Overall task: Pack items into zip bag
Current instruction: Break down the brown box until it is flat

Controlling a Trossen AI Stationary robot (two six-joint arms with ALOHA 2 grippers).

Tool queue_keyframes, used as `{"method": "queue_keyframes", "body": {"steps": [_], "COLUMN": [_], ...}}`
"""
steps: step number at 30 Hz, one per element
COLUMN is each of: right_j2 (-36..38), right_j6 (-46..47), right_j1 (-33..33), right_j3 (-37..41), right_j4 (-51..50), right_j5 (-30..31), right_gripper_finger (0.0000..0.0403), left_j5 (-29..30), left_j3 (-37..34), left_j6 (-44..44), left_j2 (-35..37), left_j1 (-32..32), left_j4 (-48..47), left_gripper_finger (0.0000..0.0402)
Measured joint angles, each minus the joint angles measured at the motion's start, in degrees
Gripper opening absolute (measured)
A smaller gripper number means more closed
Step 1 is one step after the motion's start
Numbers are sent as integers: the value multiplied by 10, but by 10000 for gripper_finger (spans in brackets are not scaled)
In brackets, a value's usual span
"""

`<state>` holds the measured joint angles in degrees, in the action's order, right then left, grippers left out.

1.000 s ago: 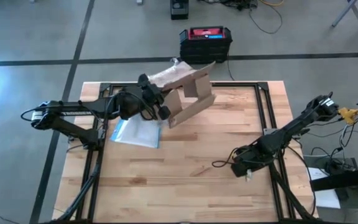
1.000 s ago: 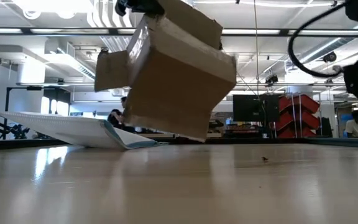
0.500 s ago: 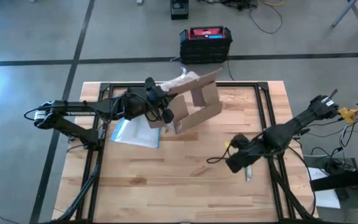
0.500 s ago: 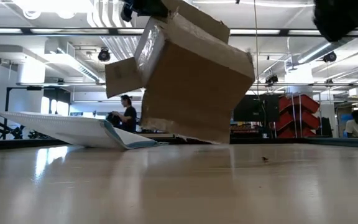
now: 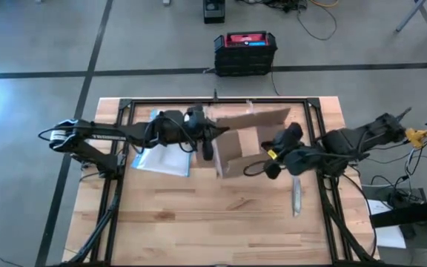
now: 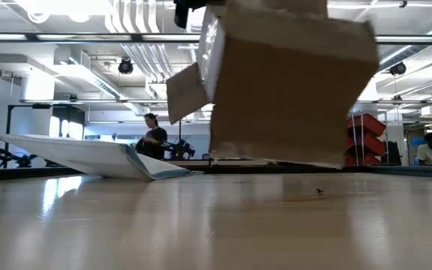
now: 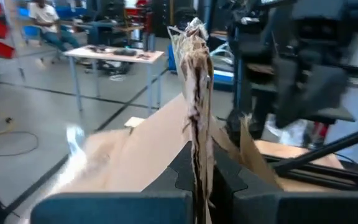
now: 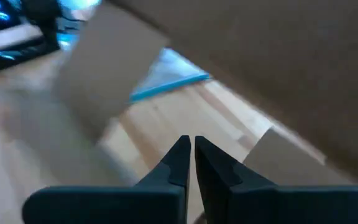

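— Where do we see the bag (image 5: 160,157)?

— We see it lying on the table, on the left side. It is clear and flat, with a blue strip along one edge.

— Is it all flat?

— Not in the low view. There we see one end of the bag (image 6: 88,155) lifted up a bit.

— Do we see the items?

— No, we cannot make them out.
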<state>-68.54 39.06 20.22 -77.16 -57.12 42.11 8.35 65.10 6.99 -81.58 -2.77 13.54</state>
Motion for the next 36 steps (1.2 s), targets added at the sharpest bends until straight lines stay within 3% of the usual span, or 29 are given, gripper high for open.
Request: {"method": "queue_keyframes", "body": {"steps": [6, 14, 16, 19, 24, 36], "right_j2": [-33, -85, -102, -127, -146, -33], "right_j6": [-42, -136, -142, -136, -84, -76], "right_j1": [-38, -37, -37, -38, -38, -36], "right_j3": [5, 5, 5, 5, 6, 6], "right_j4": [10, 131, 128, 87, 31, 69], "right_j5": [-55, -292, -317, -291, -194, -38], "right_gripper_finger": [1, 0, 0, 0, 0, 0], "left_j5": [-1, 88, 92, 86, 56, 28], "left_j3": [0, 0, 0, 1, 21, 33], "left_j6": [17, 9, 9, 2, -24, -16], "left_j2": [-12, -12, -12, -10, -7, -5], "left_j1": [8, -14, -27, -37, -36, -33], "left_j4": [58, 59, 64, 68, 61, 20], "left_gripper_finger": [0, 0, 0, 0, 0, 0]}}
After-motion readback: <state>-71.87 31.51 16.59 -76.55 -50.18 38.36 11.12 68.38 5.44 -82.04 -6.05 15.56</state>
